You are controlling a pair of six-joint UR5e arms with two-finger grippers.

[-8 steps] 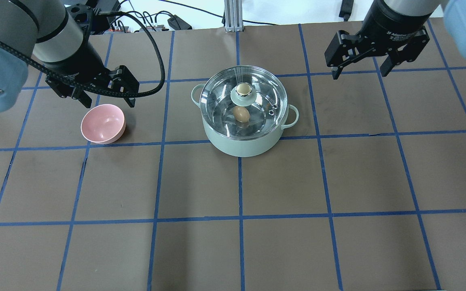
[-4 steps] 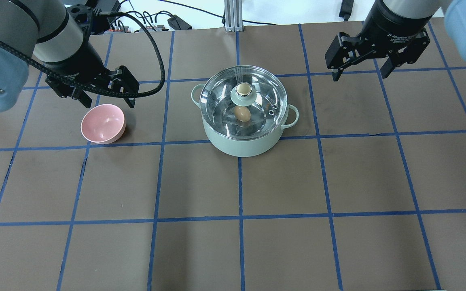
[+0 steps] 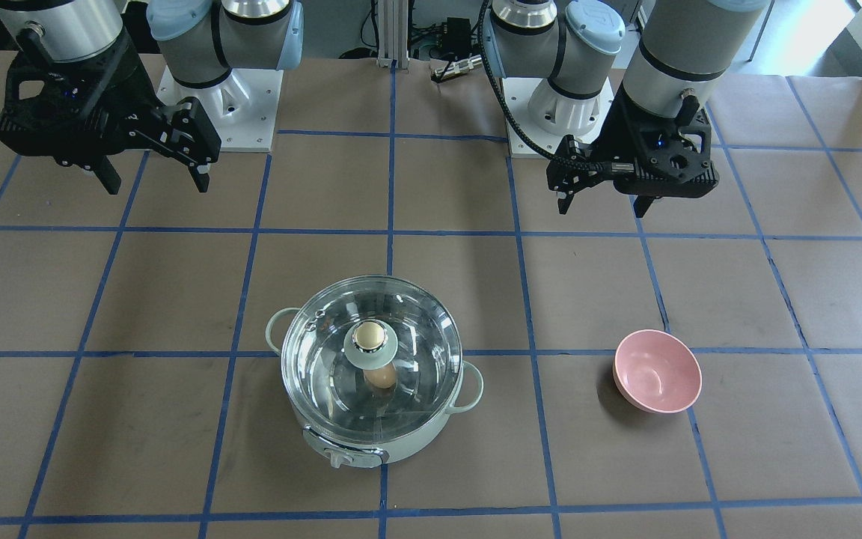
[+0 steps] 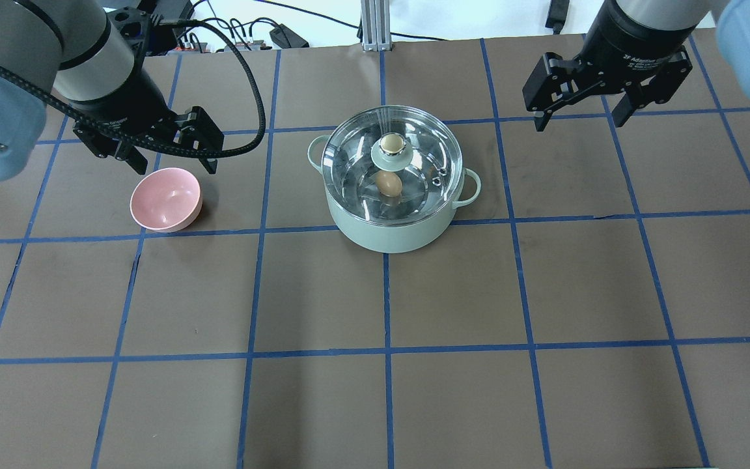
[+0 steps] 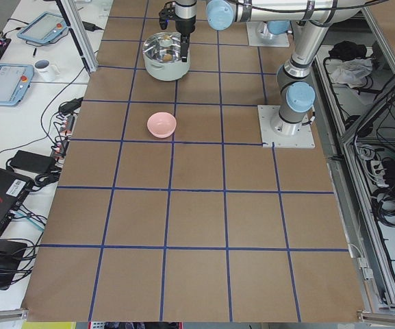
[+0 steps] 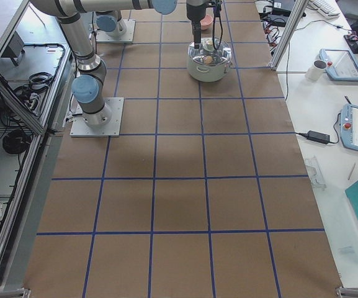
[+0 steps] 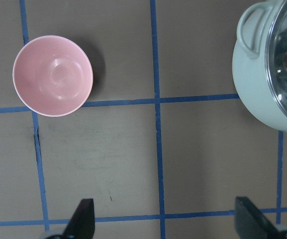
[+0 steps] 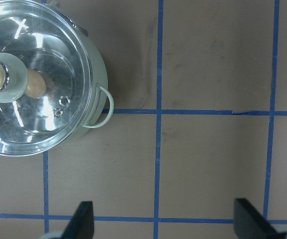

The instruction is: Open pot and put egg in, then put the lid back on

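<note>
The mint-green pot (image 4: pixel 388 228) stands mid-table with the glass lid (image 4: pixel 427 153) seated on it, golden knob (image 4: pixel 390 142) up. The tan egg (image 4: pixel 388 184) lies inside, seen through the glass. The pot (image 3: pixel 408 442), the lid (image 3: pixel 423 344) and the egg (image 3: pixel 380 376) also show in the front view, and the lid (image 8: pixel 58 59) and the egg (image 8: pixel 35 83) in the right wrist view. My left gripper (image 4: pixel 173 159) is open and empty, above the table behind the pink bowl. My right gripper (image 4: pixel 580 111) is open and empty, raised to the pot's far right.
A pink bowl (image 4: pixel 166 198) sits empty left of the pot; it shows in the left wrist view (image 7: pixel 52 75) too. Cables and a metal post (image 4: pixel 370 26) lie beyond the table's back edge. Brown paper with blue tape grid covers the table.
The right gripper has stayed in place. The left arm, pot, lid and egg have not moved.
</note>
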